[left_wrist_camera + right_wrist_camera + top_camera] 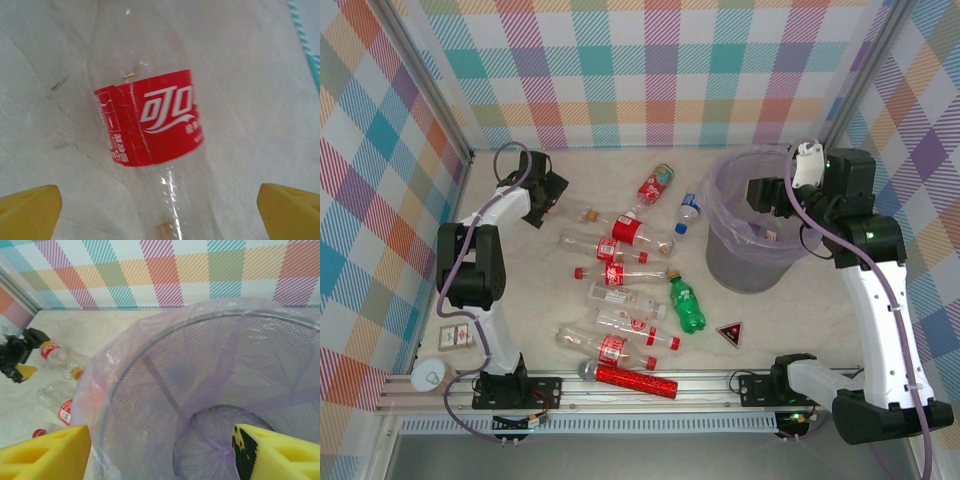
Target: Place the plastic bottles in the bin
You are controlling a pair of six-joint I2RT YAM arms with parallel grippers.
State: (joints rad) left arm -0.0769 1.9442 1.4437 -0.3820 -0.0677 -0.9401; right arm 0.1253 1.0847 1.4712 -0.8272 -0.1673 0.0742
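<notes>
Cream marbled table (540,280) boxed in by pastel plaid walls (650,70), bottles strewn mid-table, bin at the right.
At far left the left gripper (542,198) hangs over a clear bottle (150,125) lying on the table, yellow fingertips (27,210) spread wide either side of it. Its red label carries white Chinese characters, and the small print is too fine to read. The other plastic bottles (615,275) lie scattered in the middle, mostly clear with red labels, with a green bottle (686,303) and a blue-capped bottle (688,210) among them. A red glittery microphone (630,379) lies by the near rail, a dark triangle (730,332) to its right. The bin (730,265), lined in lilac, stands right of the heap. The right gripper (160,455) hovers above its mouth, fingers parted, nothing between them.
</notes>
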